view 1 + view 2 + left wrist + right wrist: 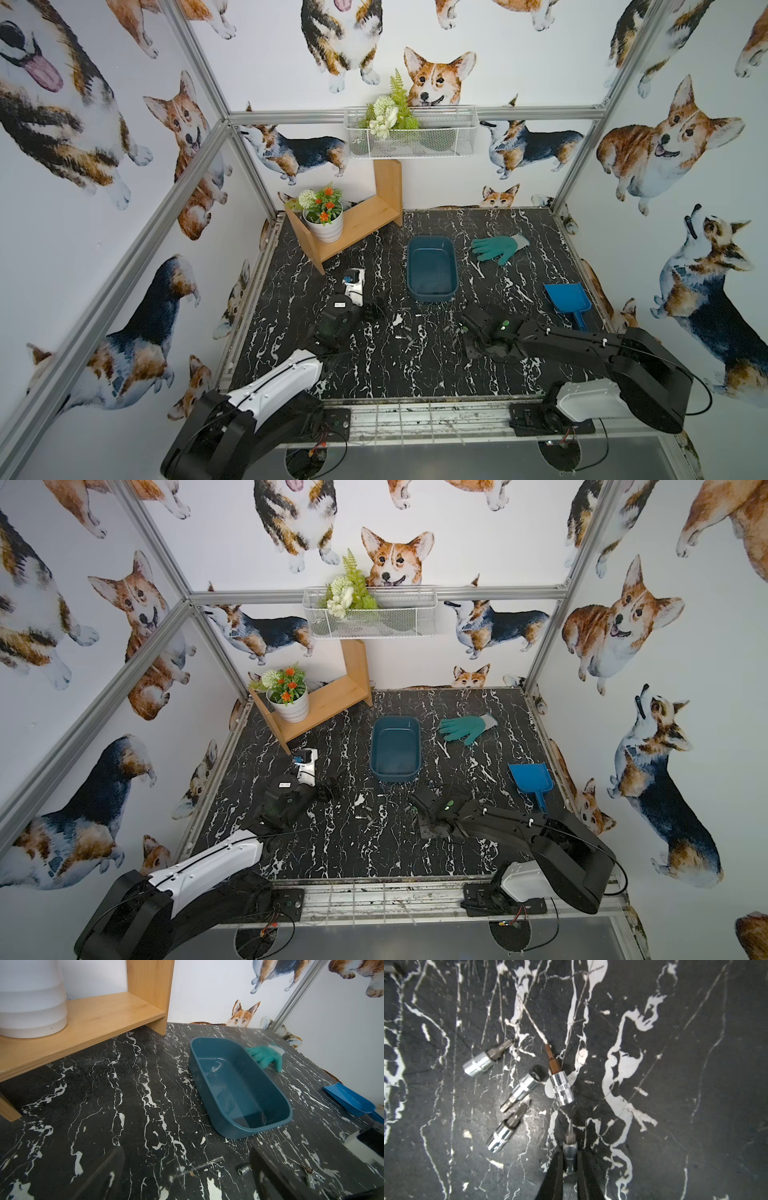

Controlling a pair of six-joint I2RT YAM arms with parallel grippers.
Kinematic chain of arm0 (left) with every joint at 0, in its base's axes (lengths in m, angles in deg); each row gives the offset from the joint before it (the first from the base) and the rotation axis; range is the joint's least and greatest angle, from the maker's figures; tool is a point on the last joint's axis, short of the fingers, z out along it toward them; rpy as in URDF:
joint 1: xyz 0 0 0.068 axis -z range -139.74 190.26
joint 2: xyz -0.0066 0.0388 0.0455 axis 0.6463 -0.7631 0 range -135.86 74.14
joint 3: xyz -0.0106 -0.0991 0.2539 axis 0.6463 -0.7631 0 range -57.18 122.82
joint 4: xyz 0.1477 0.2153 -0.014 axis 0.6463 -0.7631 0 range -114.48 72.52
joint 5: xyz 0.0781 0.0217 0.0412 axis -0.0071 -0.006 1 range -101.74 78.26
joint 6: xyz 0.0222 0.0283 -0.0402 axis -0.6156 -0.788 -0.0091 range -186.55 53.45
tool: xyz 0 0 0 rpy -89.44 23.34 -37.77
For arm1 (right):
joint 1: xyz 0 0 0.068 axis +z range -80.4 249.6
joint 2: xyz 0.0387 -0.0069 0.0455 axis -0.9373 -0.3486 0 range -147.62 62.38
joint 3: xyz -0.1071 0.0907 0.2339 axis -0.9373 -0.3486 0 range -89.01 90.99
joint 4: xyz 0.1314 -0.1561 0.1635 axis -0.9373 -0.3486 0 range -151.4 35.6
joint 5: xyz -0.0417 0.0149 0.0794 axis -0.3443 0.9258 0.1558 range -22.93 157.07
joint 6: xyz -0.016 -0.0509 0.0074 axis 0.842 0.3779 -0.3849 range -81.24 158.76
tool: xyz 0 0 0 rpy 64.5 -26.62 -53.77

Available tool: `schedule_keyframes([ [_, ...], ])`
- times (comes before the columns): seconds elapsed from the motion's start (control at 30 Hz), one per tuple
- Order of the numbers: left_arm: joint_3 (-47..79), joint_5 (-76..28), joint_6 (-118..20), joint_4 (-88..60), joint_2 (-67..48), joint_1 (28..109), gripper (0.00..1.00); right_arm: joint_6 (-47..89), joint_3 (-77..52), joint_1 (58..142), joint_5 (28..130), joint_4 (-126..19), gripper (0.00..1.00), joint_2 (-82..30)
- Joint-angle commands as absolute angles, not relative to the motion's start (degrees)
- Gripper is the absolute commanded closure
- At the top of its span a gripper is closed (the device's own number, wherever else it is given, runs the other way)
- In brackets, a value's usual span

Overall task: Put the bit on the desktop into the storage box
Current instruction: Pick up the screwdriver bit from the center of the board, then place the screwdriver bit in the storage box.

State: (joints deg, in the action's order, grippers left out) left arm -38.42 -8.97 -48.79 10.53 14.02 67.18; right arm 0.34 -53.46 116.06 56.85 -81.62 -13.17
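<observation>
Several small chrome-socket bits lie scattered on the black marble desktop, in front of the dark teal storage box. My right gripper points down at the desktop and is shut on one bit, whose tip sticks out past the fingers. I cannot tell whether that bit is off the surface. In both top views this gripper is right of the loose bits. My left gripper is open and holds nothing, low over a long thin bit and a socket.
A green glove lies right of the box and a bright blue scoop sits near the right rail. At the back left stands a wooden shelf with a potted plant. A white wire basket hangs on the back wall.
</observation>
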Motion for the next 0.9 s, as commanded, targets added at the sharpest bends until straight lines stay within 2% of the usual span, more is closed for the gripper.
schedule_keyframes([
  [0.0,-37.9,-8.9,-49.1,11.8,13.9,67.2,0.0,0.0,-53.2,116.1,57.0,-84.0,0.86,-10.8],
  [0.17,-37.9,-9.0,-49.1,11.9,14.1,67.2,0.0,1.4,-50.6,116.1,55.0,-84.5,0.86,-7.6],
  [0.33,-37.9,-9.0,-49.3,11.8,13.9,67.2,0.0,5.5,-44.5,114.6,53.9,-81.9,0.87,-9.0],
  [0.87,-37.9,-9.4,-49.3,11.8,14.3,67.3,0.0,16.2,-21.9,104.1,61.0,-70.2,0.88,-32.7],
])
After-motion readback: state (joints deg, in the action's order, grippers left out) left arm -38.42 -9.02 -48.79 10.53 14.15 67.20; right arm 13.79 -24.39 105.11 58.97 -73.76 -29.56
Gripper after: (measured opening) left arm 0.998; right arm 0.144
